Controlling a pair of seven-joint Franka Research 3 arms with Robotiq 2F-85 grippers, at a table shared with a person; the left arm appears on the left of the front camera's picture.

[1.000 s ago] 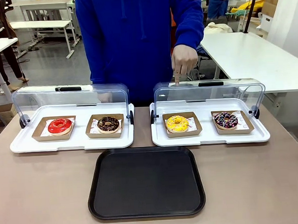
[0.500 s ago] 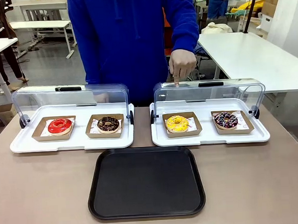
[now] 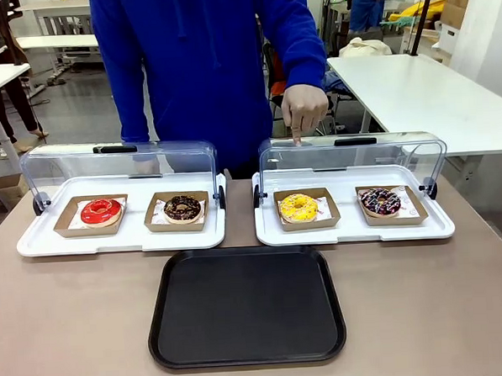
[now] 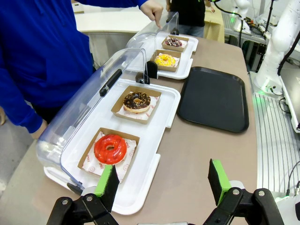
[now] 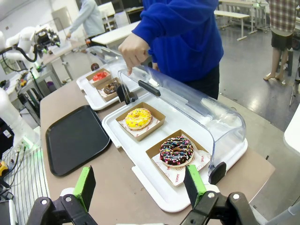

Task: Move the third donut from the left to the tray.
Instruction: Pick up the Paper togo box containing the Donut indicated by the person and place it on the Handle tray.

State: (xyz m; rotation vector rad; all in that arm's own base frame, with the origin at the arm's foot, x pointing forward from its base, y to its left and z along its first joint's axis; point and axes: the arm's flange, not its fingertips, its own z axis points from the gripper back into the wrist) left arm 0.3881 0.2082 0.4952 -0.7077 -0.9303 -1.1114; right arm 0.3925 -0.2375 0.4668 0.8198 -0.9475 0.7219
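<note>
The yellow-iced third donut from the left (image 3: 298,207) lies in a brown cardboard box on the right white tray (image 3: 354,230); it also shows in the wrist views (image 4: 165,60) (image 5: 138,118). The black tray (image 3: 245,306) lies in front of both white trays, also seen from the wrists (image 4: 214,98) (image 5: 75,138). A person's hand (image 3: 303,112) points a finger down onto the open clear lid (image 3: 350,153) behind the yellow donut. My left gripper (image 4: 161,182) is open above the table's left end. My right gripper (image 5: 140,185) is open above the right end.
The left white tray (image 3: 123,237) holds a red-iced donut (image 3: 101,211) and a chocolate donut (image 3: 182,208) under an open lid. A dark sprinkled donut (image 3: 380,201) sits right of the yellow one. The person in blue stands at the far edge.
The person has shifted to the picture's left while the pointing hand stays on the right lid. Donuts, trays and grippers have not moved.
</note>
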